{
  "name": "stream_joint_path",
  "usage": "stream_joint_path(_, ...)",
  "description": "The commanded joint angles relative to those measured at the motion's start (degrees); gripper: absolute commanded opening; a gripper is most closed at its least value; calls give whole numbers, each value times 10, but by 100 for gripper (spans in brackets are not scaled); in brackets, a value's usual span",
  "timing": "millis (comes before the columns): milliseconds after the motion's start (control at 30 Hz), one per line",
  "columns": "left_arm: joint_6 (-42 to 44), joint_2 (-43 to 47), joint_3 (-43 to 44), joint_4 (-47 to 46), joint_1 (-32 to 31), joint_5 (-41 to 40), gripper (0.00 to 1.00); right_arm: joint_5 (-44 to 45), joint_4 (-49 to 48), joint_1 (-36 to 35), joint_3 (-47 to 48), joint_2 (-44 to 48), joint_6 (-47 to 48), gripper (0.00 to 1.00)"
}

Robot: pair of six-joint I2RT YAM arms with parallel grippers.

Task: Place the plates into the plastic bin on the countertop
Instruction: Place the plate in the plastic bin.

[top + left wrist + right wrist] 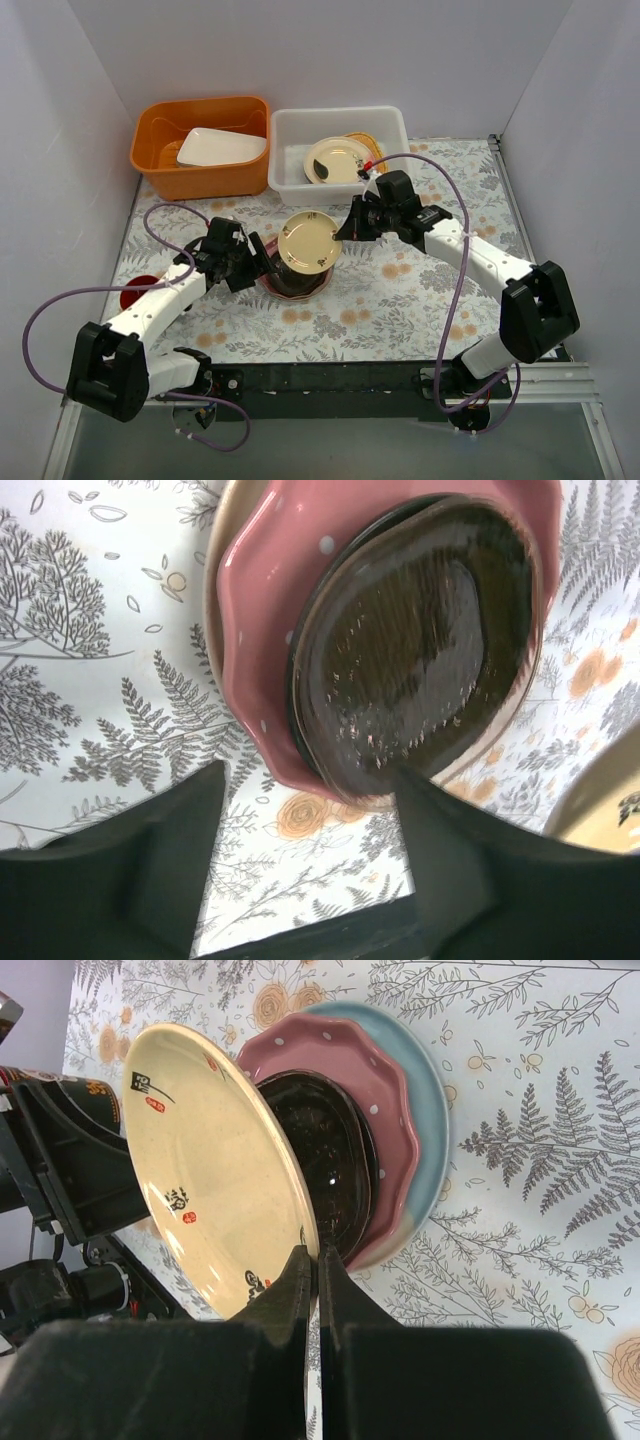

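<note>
My right gripper (315, 1260) is shut on the rim of a cream plate (210, 1160) with small red and black marks. It holds the plate tilted above a stack on the countertop (400, 290). In the stack a small black plate (320, 1160) lies on a pink dotted plate (390, 1090), which lies on a cream-and-light-blue plate (435, 1120). My left gripper (310, 810) is open and empty at the left edge of the stack. Its right finger (450, 830) is close to the black plate (420, 650) on the pink plate (255, 630). The white plastic bin (290, 130) holds a cream plate (335, 160) over an orange plate (368, 140).
An orange tub (160, 160) left of the bin holds a white rectangular dish (222, 147). A red cup (135, 293) sits at the left, beside my left arm. White walls close in the back and both sides.
</note>
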State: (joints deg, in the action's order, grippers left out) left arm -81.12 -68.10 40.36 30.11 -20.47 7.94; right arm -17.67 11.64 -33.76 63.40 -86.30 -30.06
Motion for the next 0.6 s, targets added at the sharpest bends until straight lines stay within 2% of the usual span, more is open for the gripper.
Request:
stream_joint_path(0, 4, 35, 31, 7, -3, 1, 79, 0, -2, 4, 0, 39, -3, 1)
stream_joint_path(33, 5, 38, 32, 8, -3, 3, 88, 1, -1, 4, -2, 41, -4, 1)
stream_joint_path(133, 4, 54, 34, 14, -3, 3, 98, 3, 1, 6, -10, 54, -4, 1)
stream_joint_path(467, -1, 77, 30, 28, -3, 6, 98, -2, -3, 12, -37, 75, -10, 1)
stream_joint_path(567, -6, 84, 28, 31, -3, 7, 98, -10, -1, 16, -19, 61, -10, 1)
